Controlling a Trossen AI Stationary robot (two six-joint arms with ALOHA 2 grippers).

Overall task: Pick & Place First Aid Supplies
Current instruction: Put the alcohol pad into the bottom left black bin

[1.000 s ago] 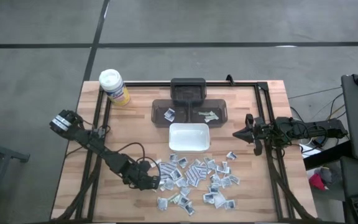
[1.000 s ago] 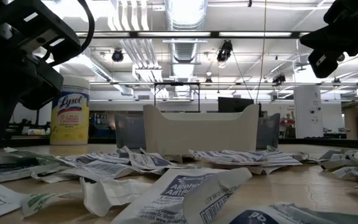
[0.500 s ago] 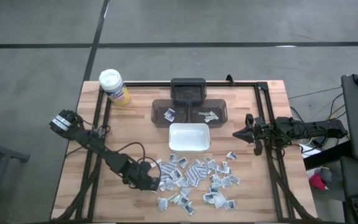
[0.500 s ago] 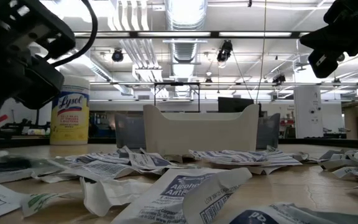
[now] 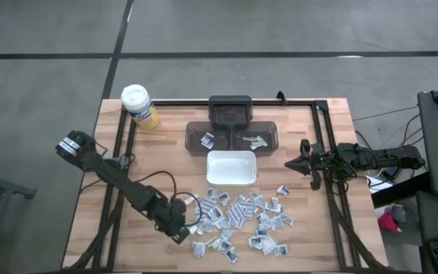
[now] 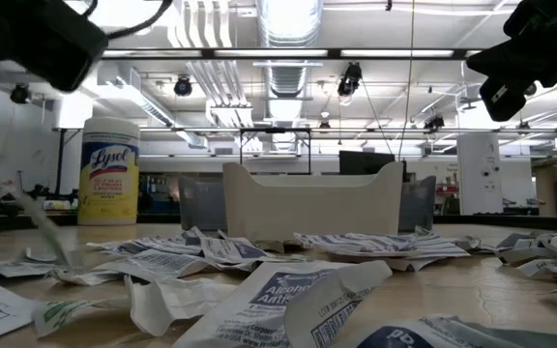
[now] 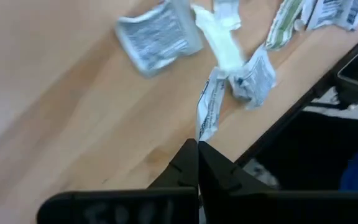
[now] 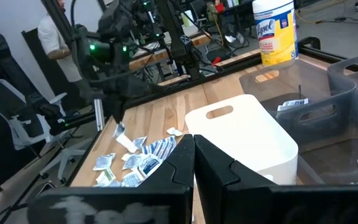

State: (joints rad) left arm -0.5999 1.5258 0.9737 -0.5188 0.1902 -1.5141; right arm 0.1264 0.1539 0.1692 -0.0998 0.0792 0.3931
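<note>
A flat, crinkled packet [image 7: 209,112] is pinched by one edge in the left gripper [image 7: 197,144], dangling just above the wooden table [image 5: 112,236] at the pile's near-left edge. The other packets [image 5: 242,221], glossy white and grey with bluish print, are scattered in front of a smooth white tray [image 5: 231,167]. The right gripper [image 5: 289,164] is kept pressed together, parked right of the tray. Ducts and strip lights are seen overhead.
</note>
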